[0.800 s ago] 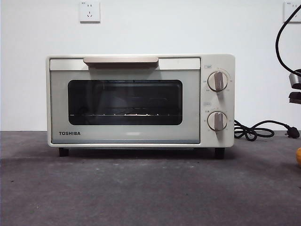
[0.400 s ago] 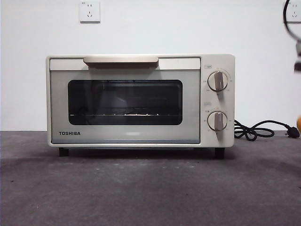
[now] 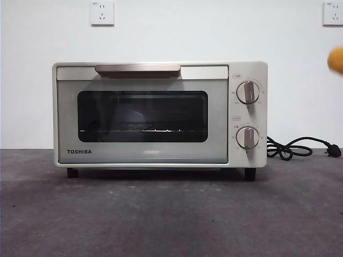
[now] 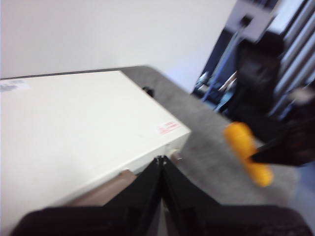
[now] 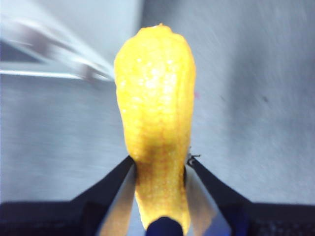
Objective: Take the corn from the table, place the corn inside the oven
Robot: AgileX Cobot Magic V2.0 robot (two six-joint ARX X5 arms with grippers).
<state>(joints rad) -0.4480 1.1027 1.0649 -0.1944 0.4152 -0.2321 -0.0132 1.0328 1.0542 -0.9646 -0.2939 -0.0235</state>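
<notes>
Corn (image 5: 155, 123) now airborne in right gripper (image 5: 158, 164); oven (image 3: 159, 114) door closed.

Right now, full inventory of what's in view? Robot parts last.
oven: 1, cream-white, stands on the table, door shut.
handle: 1, beige bar, along the top of the oven door.
knobs: 2, cream, one above the other on the oven's front panel.
cord: 1, black, lies on the table beside the oven's knob side.
wall sockets: 2, white, on the wall above and behind the oven.
corn: 1, yellow-orange, off the table, held in the air beside the oven.
table: 1, dark grey, under the oven.
right gripper: 1, black, jaws shut on the corn.
left gripper: 1, black, jaws shut, above the oven's front edge.
</notes>
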